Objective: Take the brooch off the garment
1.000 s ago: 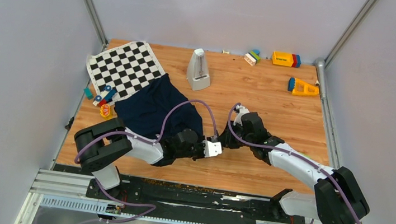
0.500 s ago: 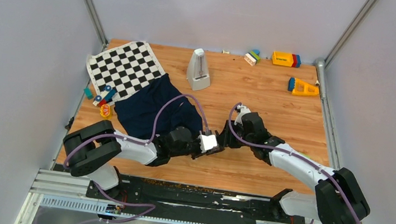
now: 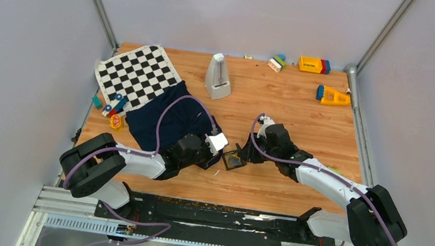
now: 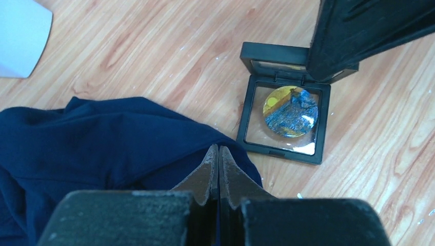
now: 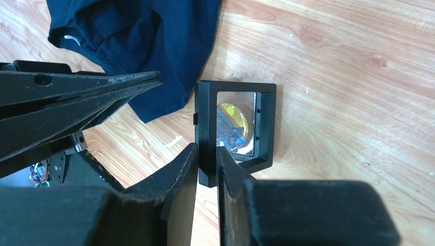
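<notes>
The brooch [image 4: 290,111] is a small round disc with a blue-and-yellow face. It lies inside an open black box [image 4: 282,151] on the wood, just right of the garment's corner. It also shows in the right wrist view [image 5: 233,125] and faintly from above [image 3: 235,159]. The garment [image 3: 160,119] is a crumpled navy cloth, also in the left wrist view [image 4: 102,138] and the right wrist view [image 5: 149,41]. My left gripper [image 4: 219,148] is shut with nothing between its fingers, above the garment's edge [image 3: 219,155]. My right gripper [image 5: 206,148] is closing on the box's raised lid [image 5: 205,102].
A black-and-white checkered mat [image 3: 138,75] lies at the back left with small toys [image 3: 115,106] at its near edge. A white wedge-shaped object [image 3: 218,77] stands behind the garment. Coloured blocks [image 3: 314,65] and an orange piece [image 3: 332,96] lie at the back right.
My left gripper has drawn back to the left, away from the box and over the garment's edge. The open box with the disc now shows. The right arm has stayed put.
</notes>
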Motion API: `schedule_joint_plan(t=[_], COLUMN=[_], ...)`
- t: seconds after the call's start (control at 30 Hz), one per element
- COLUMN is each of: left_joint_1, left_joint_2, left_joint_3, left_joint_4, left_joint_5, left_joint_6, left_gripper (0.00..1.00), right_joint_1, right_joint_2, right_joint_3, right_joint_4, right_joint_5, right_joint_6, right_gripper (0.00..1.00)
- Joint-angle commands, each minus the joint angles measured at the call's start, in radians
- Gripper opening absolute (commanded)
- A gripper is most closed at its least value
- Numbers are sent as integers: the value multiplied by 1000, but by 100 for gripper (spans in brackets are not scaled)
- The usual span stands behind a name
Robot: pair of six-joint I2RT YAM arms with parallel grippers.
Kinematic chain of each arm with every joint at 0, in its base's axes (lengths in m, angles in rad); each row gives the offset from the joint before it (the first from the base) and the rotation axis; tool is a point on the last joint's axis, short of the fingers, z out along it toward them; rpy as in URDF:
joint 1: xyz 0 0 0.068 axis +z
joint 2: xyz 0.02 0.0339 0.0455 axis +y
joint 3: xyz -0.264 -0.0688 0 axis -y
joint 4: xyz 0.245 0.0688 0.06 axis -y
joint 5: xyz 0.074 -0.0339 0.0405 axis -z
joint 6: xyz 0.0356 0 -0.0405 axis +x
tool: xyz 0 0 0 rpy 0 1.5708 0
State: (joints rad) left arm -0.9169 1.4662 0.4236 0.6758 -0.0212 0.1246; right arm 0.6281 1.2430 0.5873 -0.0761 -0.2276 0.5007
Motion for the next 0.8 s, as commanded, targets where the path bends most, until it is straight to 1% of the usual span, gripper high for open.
schedule_joint_plan(t=[0.0,0.07,0.17,0.3,0.47,0.67,0.77], left_joint_1=[6,7,16,26,29,31,37], left_joint_2=[8,13,12,-2,-53,-97,-106], left_joint_3=[46,45,43,42,31,6,-8], left_joint_4=[-41,-41,-43,-44,-55,-37,-19], left_joint_5=[-14,-17,-25,-24,-19,-53,-59], left_joint_6=[-44,-49,-57,-64,-61,-53,-68], left_gripper=[0,0,0,0,0,0,0], right_joint_1=[36,69,126,166,170,156,123], right_joint_2=[28,53,92,141,203,263,302], right_joint_3=[14,32,68,106,149,223,278], right_joint_4=[40,25,-22,-70,-110,-167,-225], right_joint_5=[3,46,155,280,364,457,534], right_joint_6=[-27,-32,-40,-48,-39,-9,19], right_gripper=[19,17,16,14,14,12,12])
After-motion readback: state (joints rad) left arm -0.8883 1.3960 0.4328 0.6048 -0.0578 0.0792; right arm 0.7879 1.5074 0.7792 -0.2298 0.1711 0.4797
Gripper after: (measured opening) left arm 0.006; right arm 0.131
